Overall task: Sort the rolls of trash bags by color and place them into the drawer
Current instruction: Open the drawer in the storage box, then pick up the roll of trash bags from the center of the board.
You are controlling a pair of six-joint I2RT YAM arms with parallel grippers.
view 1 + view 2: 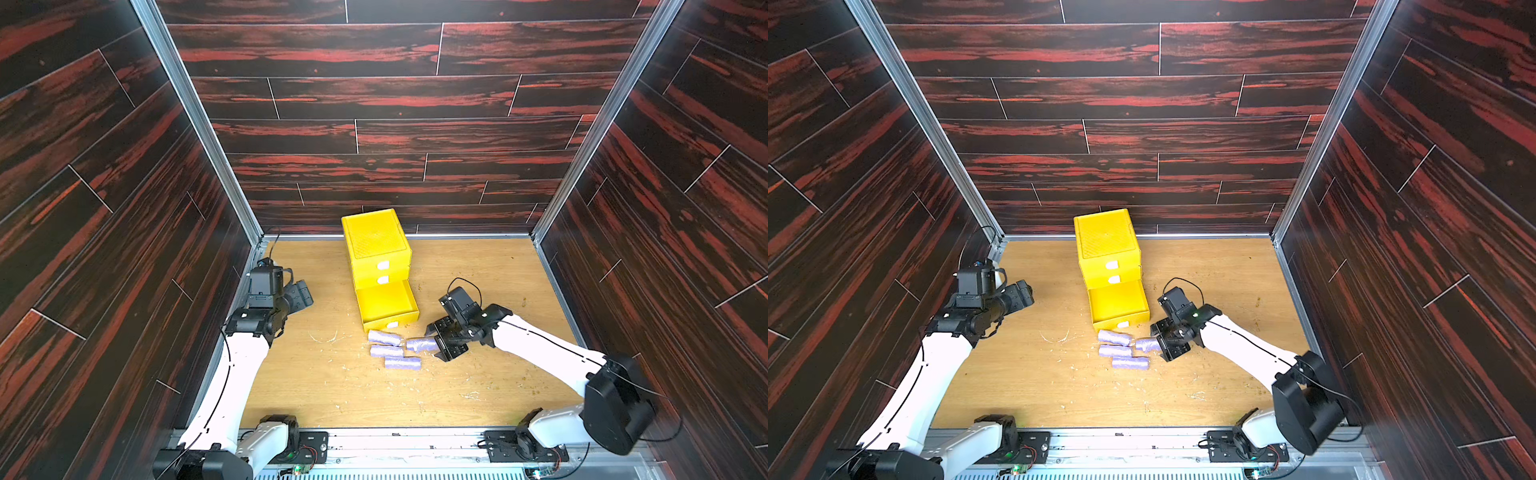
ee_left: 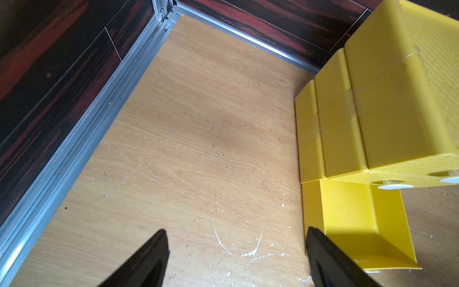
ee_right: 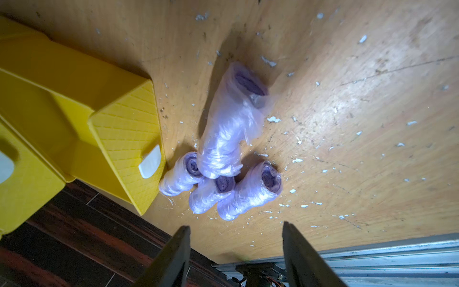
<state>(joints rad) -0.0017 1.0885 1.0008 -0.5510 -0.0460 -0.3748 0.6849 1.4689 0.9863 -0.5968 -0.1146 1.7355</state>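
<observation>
While the bottom drawer (image 1: 386, 303) of the bright yellow ribbed-plastic chest (image 1: 376, 241), near the light wooden tabletop's (image 1: 332, 395) back edge, stands pulled out and empty, four lavender crinkly plastic trash-bag rolls (image 1: 392, 351) lie clustered just before its front, likely staged for loading. Right gripper (image 3: 236, 227): jaws spread, nearest roll (image 1: 420, 344) just ahead, unpinched. Left gripper (image 2: 236, 231): jaws spread, empty, near the left edge, out of the way.

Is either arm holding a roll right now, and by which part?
Nothing is held. The right gripper is open and empty, short of the lavender rolls lying on the table; the left gripper is open and empty too.
</observation>
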